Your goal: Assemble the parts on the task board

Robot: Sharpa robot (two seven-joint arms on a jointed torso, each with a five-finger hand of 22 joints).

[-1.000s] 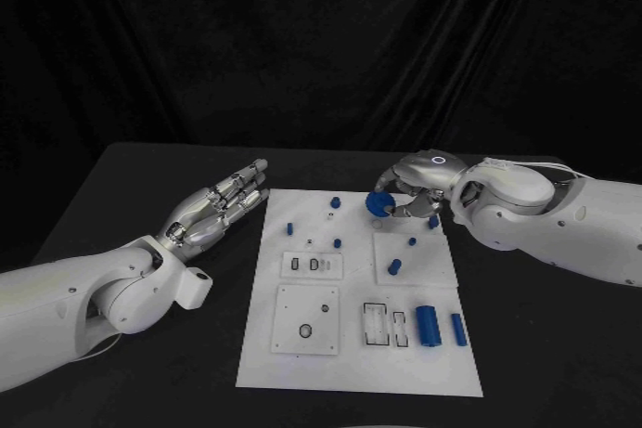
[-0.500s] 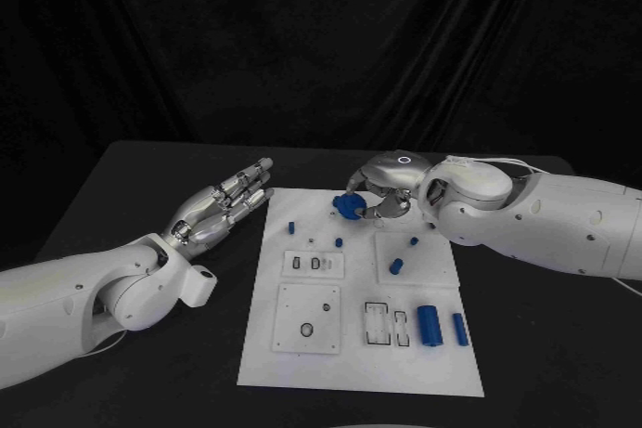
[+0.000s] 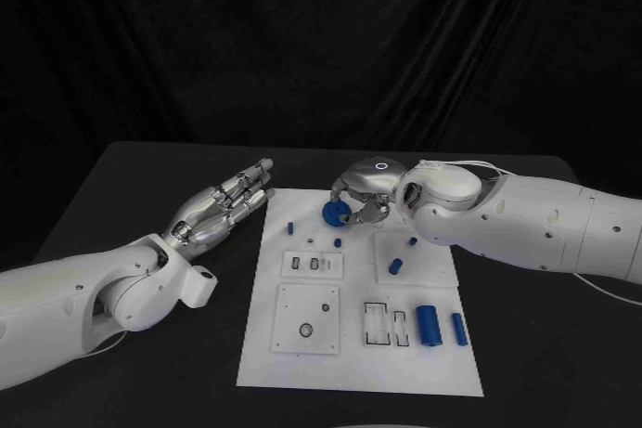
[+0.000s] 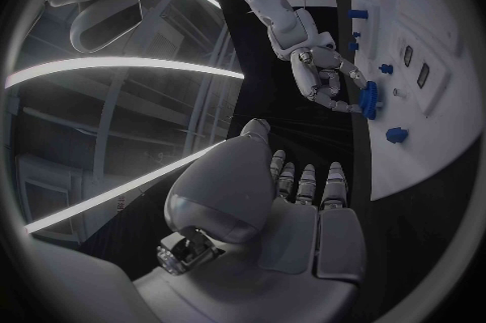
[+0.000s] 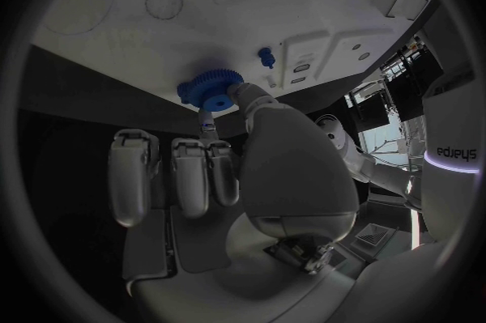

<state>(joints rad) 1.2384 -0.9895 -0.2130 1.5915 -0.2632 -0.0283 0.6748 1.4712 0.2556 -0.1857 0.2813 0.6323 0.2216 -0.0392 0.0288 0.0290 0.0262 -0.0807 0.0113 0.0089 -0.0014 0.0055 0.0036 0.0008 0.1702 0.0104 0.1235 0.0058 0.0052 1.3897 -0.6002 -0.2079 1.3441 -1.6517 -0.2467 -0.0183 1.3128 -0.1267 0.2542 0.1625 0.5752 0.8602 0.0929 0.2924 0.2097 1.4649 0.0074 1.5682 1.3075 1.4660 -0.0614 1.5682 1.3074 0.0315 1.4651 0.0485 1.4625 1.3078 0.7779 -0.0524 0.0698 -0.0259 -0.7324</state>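
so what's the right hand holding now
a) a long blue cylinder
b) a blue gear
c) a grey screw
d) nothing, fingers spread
b: the right hand pinches a blue gear with toothed rim over the far end of the task board.

We see a black worktop (image 3: 121, 177) spreading out on every side, matte and dark. Behind its far edge a black curtain (image 3: 321, 66) hangs in soft vertical folds across the whole back of the scene, from the left side to the right.
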